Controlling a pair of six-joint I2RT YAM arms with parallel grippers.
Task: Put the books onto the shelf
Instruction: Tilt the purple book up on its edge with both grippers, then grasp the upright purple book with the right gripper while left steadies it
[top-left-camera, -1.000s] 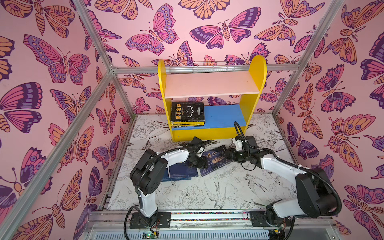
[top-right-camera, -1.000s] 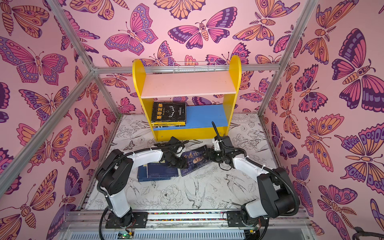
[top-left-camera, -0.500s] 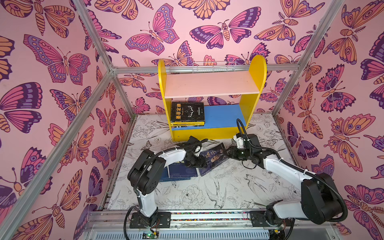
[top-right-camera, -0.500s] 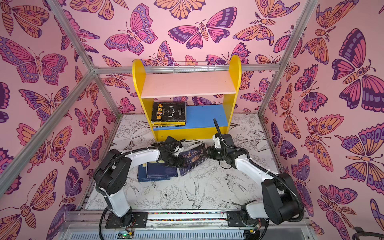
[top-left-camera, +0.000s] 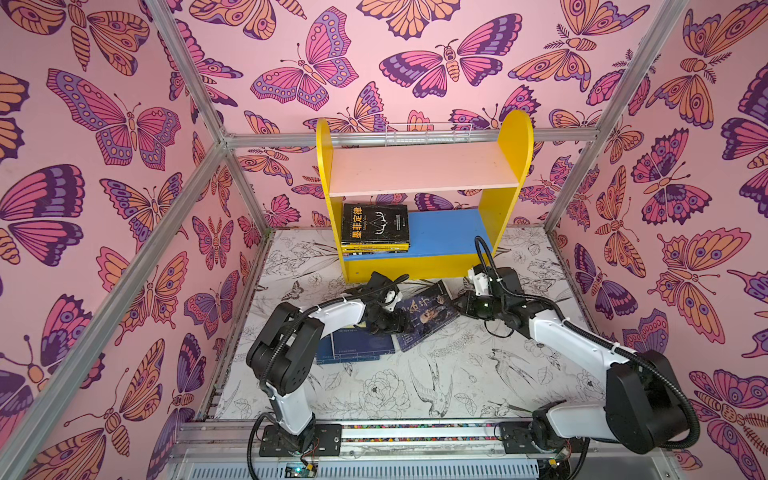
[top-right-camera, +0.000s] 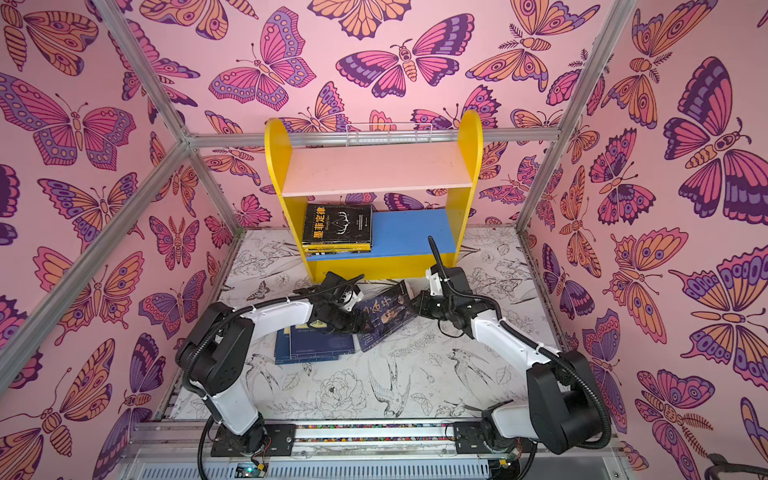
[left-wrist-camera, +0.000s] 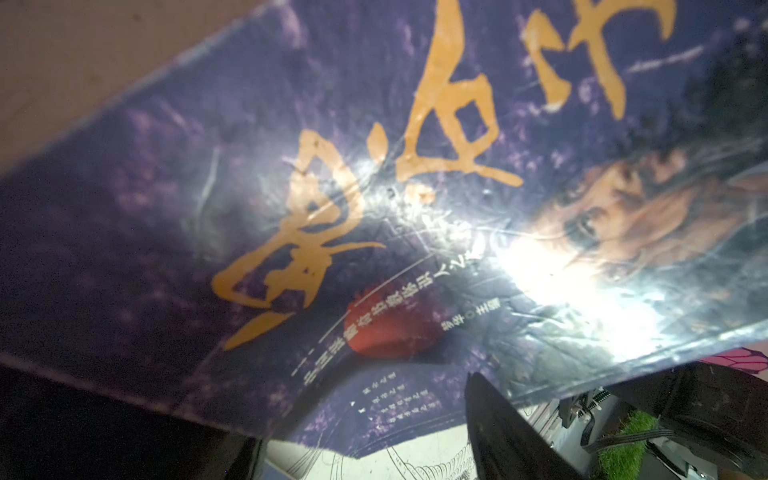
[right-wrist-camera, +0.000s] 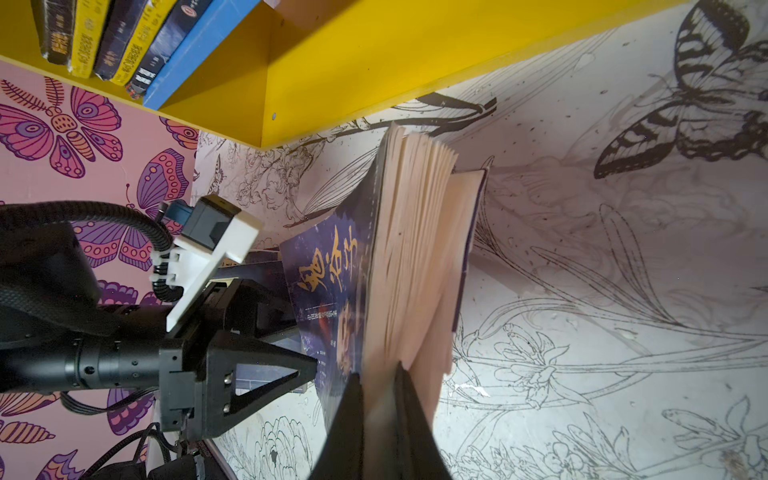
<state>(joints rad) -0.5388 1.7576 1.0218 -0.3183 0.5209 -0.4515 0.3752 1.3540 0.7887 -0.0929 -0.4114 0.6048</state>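
Right wrist: glossy paperback (right-wrist-camera: 332, 291) pages fanned.

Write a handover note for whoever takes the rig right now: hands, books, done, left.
Right hand: shut on the page edge of the calligraphy book, tilted up off the floor in front of the shelf.
Left hand: open, at that book's other side, not gripping it.
Done: a stack of books lies flat on the blue lower board.
Left: the calligraphy book, plus the navy books on the floor under the left arm. Pink upper board holds nothing.
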